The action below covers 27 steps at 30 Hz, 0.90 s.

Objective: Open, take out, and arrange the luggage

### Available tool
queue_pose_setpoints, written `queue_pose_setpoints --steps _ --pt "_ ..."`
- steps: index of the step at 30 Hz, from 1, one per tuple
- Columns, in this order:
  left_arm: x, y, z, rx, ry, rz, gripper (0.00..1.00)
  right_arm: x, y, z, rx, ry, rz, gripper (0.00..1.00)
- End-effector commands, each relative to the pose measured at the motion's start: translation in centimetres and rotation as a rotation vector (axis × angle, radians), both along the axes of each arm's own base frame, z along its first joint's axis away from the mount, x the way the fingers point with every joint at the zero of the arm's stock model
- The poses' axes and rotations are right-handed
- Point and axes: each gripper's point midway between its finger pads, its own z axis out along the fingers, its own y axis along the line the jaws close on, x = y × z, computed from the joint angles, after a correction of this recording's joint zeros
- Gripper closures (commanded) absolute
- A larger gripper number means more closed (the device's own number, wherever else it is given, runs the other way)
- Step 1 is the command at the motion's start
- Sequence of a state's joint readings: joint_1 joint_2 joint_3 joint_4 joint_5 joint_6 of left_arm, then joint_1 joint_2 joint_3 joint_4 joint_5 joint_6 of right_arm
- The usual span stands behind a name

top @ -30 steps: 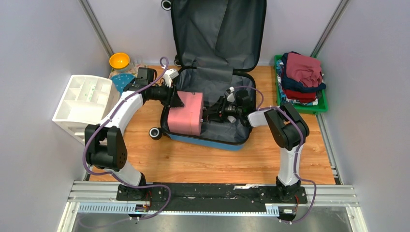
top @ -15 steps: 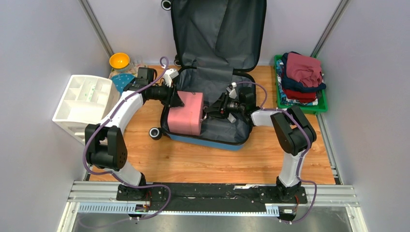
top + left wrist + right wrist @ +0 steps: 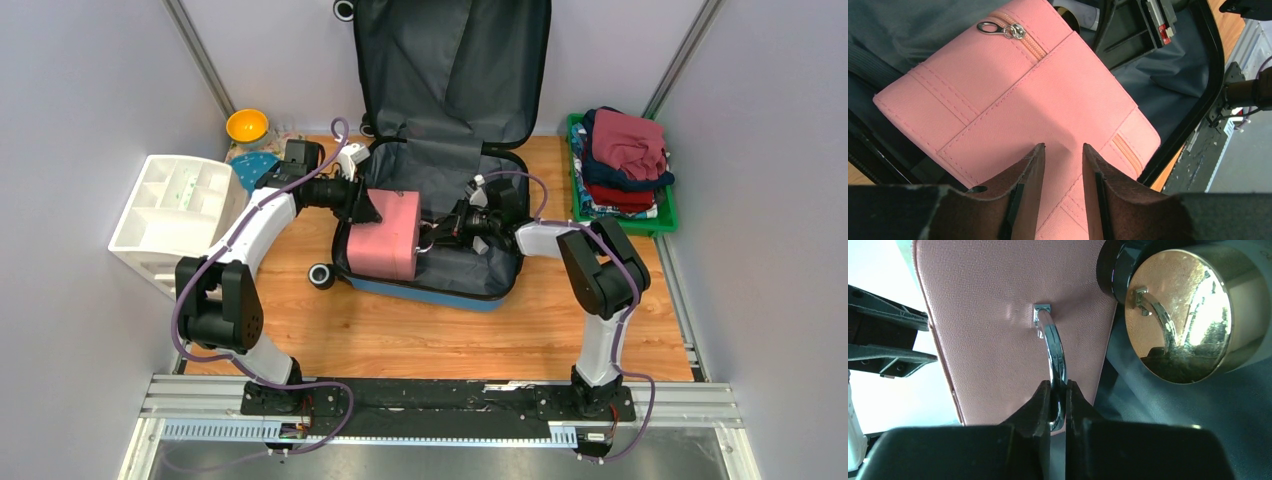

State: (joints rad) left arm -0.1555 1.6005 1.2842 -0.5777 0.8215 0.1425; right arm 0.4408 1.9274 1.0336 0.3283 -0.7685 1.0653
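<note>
Since 0.5 s ago the right arm's elbow has drawn in slightly toward the luggage [image 3: 470,272] and its wrist sits a touch lower in the top view. The left arm and the pink case [image 3: 385,235] lie as they did.

The luggage lies open at the back middle of the table [image 3: 400,335]. Its base is flat and its lid stands upright against the rear wall, grey lining facing forward. The case stands in the left part of the base.

The right gripper [image 3: 1058,386] reaches in from the right. Its 2 fingers are clamped tight on a chrome ring [image 3: 1054,347] fixed to the case's end. A shiny round can [image 3: 1188,315] lies just beside that end, on the lining.

The left gripper [image 3: 1063,147] comes from the left. Its fingers are parted by a narrow gap with nothing between them. The tips are at the case's broad stitched face, which dimples there. Whether they press on it I cannot tell.

A white organiser [image 3: 180,205] sits left of the luggage, with an orange bowl [image 3: 246,125] behind it. A green tray [image 3: 665,215] at the right holds folded clothes [image 3: 625,155].
</note>
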Motion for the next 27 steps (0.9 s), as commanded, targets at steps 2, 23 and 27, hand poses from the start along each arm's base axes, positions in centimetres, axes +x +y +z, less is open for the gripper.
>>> queue_pose_setpoints --steps 2,23,27 --pt "0.2 0.9 -1.6 0.076 0.022 0.016 0.46 1.1 0.7 4.3 0.038 -0.160 0.024 1.00" --pt "3.4 4.1 7.2 0.073 -0.299 0.146 0.24 2.2 -5.4 19.7 -0.415 -0.690 0.067 1.00" --pt "2.5 4.0 7.4 0.060 -0.316 0.141 0.24 1.6 -9.3 22.4 -0.568 -0.769 0.081 1.00"
